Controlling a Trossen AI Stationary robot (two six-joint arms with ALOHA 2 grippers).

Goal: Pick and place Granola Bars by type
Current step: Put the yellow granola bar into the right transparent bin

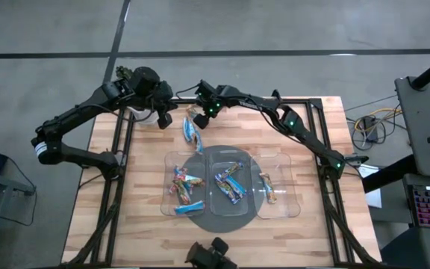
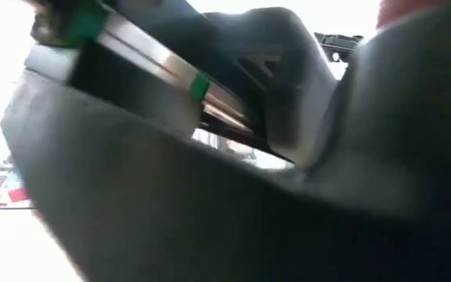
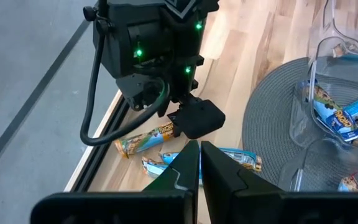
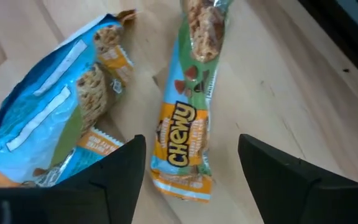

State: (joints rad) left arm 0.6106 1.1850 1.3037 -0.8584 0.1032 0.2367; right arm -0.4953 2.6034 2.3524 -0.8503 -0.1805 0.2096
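1. The right pincer (image 1: 194, 117) hangs low over the far part of the worktop (image 1: 312, 119), near the middle of the far edge. Its fingers (image 4: 114, 171) are spread wide on either side of a tan-orange granola bar (image 4: 188, 118) lying flat on the wood, without touching it.
2. Just beside that bar lie light blue granola bars (image 4: 48, 118), overlapping one another; in the high view this loose group (image 1: 193, 133) sits just beyond the far edge of the trays.
3. The left pincer (image 3: 199, 163) is closed, its two fingers pressed together with nothing between them. It hovers near the far left corner of the worktop, close beside the right pincer, and its wrist view looks across at the right arm's wrist and the loose bars below it.
4. Three clear plastic trays (image 1: 290, 209) stand side by side in the middle of the worktop, the middle one and parts of its neighbours resting on a round grey mat (image 1: 219, 219).
5. The left tray holds several bars with red-pink multicoloured wrappers (image 1: 179, 181), and a light blue one at its near edge.
6. The middle tray holds a pile of light blue bars (image 1: 228, 183).
7. The right tray holds tan-orange bars (image 1: 268, 187), lying towards its left side.
8. The low view is filled by a dark blurred part close to the camera; I cannot tell what it is.
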